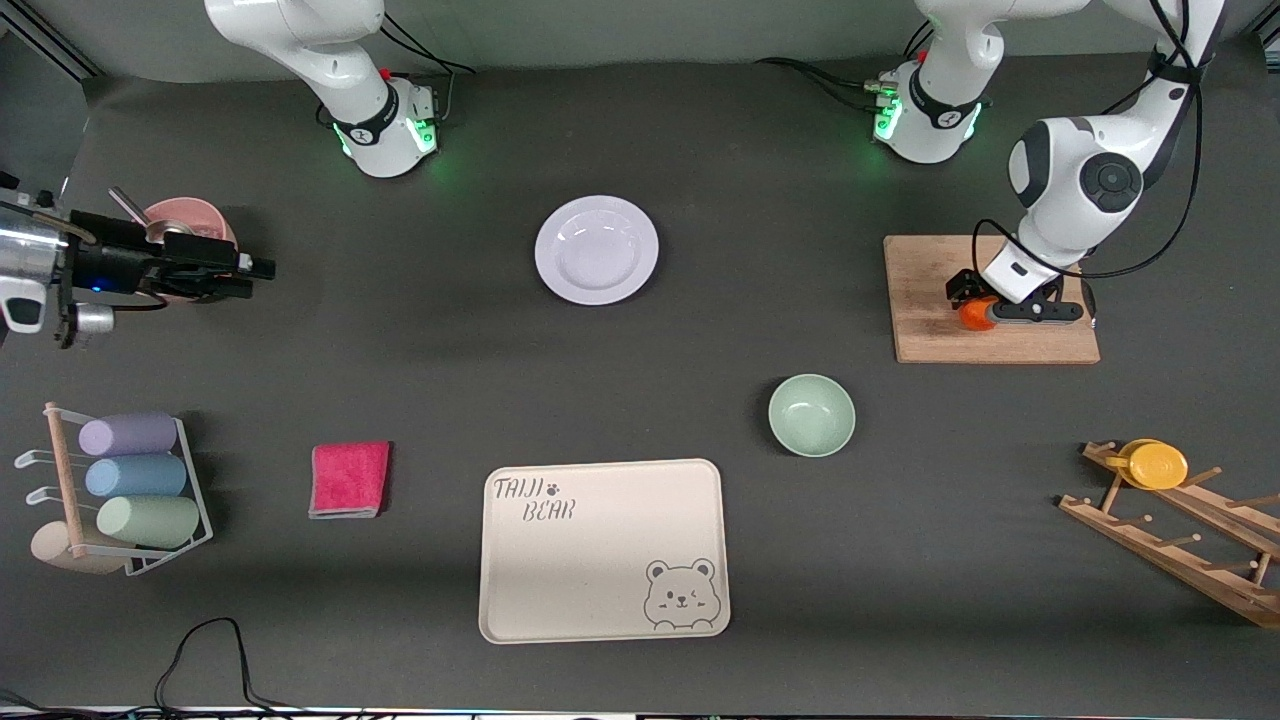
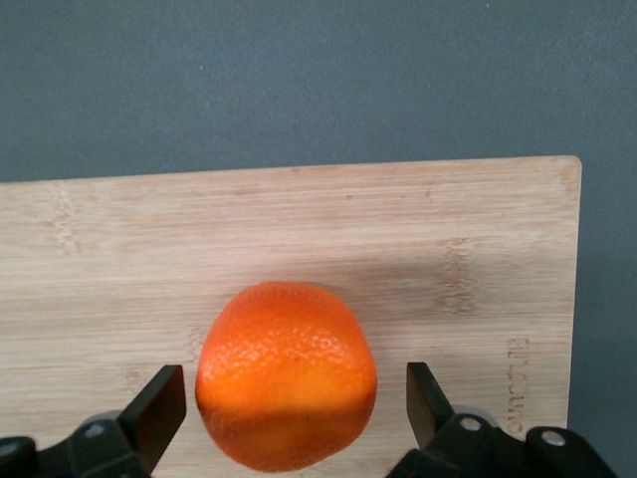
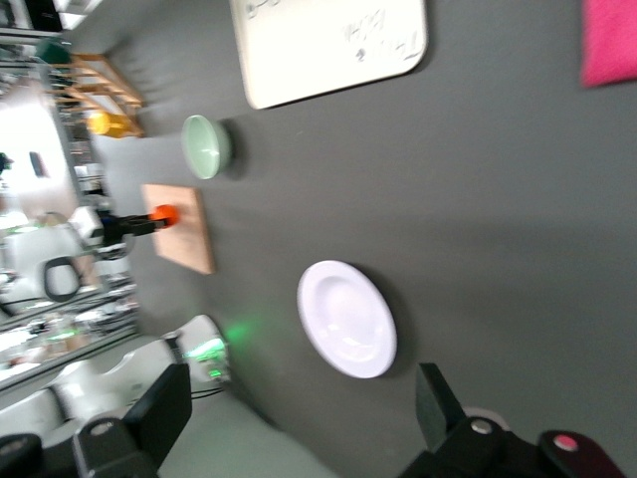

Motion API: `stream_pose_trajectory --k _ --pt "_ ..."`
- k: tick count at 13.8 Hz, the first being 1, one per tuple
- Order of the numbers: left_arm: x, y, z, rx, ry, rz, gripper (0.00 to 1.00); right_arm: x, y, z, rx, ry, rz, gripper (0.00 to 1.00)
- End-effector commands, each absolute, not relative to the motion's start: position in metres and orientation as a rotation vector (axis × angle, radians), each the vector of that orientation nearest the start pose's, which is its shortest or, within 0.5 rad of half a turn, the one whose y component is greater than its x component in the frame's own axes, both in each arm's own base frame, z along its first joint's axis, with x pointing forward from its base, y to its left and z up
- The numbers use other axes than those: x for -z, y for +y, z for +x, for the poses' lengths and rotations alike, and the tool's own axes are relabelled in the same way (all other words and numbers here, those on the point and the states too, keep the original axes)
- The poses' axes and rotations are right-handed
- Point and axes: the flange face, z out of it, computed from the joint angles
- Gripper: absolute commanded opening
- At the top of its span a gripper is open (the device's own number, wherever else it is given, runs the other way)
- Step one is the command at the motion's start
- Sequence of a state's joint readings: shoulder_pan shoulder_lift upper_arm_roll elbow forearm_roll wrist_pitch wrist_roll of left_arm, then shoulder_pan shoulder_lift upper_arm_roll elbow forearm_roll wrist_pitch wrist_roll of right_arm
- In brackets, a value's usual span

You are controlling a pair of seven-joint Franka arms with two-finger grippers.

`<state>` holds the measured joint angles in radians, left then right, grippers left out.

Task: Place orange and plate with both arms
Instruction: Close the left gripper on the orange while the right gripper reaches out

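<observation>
The orange (image 1: 972,316) lies on a wooden cutting board (image 1: 930,290) at the left arm's end of the table. My left gripper (image 1: 978,310) is down at the board, open, with one finger on each side of the orange (image 2: 287,373) and a gap at both fingers (image 2: 159,408). The pale lavender plate (image 1: 597,249) lies on the table between the two arm bases. It also shows in the right wrist view (image 3: 346,319). My right gripper (image 1: 250,277) is open and empty, up over the table's right-arm end beside a pink bowl (image 1: 190,218).
A mint-green bowl (image 1: 811,415) and a cream bear tray (image 1: 603,549) lie nearer the front camera than the plate. A pink cloth (image 1: 349,479) and a cup rack (image 1: 120,490) are toward the right arm's end. A wooden rack with a yellow cup (image 1: 1158,464) is near the board.
</observation>
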<state>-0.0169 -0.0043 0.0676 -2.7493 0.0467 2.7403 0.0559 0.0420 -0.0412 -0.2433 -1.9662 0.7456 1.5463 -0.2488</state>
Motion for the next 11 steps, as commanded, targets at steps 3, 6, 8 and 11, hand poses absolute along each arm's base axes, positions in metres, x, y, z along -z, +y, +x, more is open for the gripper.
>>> stream_pose_trajectory --k 3,6,8,11 --pt "-0.219 0.015 0.387 -0.006 0.063 -3.122 0.19 -0.422 -0.012 0.486 -0.123 -0.147 -2.045 1.00" --pt "-0.222 0.015 0.388 -0.006 0.063 -3.122 0.00 -0.374 -0.003 0.473 -0.111 -0.176 -1.944 1.00" --pt "-0.227 0.015 0.390 -0.030 0.064 -3.121 0.00 -0.345 0.001 0.468 -0.102 -0.176 -1.895 1.00" --pt "-0.266 0.007 0.405 -0.089 0.082 -3.117 0.00 -0.298 0.008 0.451 -0.073 -0.181 -1.819 1.00"
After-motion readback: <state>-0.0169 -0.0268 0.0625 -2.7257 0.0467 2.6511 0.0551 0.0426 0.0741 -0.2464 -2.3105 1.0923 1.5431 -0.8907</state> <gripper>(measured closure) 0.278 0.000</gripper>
